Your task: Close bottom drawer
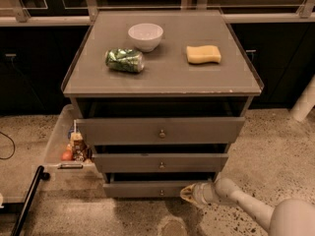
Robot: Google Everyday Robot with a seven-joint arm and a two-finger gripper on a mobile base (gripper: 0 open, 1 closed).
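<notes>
Lower left: clear plastic bin (53, 132) of snack packets on the floor. Centre: grey three-drawer cabinet (162, 80), with a crumpled green can (124, 60), a round white bowl (145, 36) and a yellow sponge (203, 54) on top. All three drawers stood ajar. The bottom drawer (138, 189), slim grey wooden front with a small metal knob, sat low centre, dark gap above it. Lower right: tan-tipped gripper (190, 194) at that front's right end; it was opening and held nothing; contact could not be told. Judged step: the push itself. Next calls for a straight inward press until flush.
</notes>
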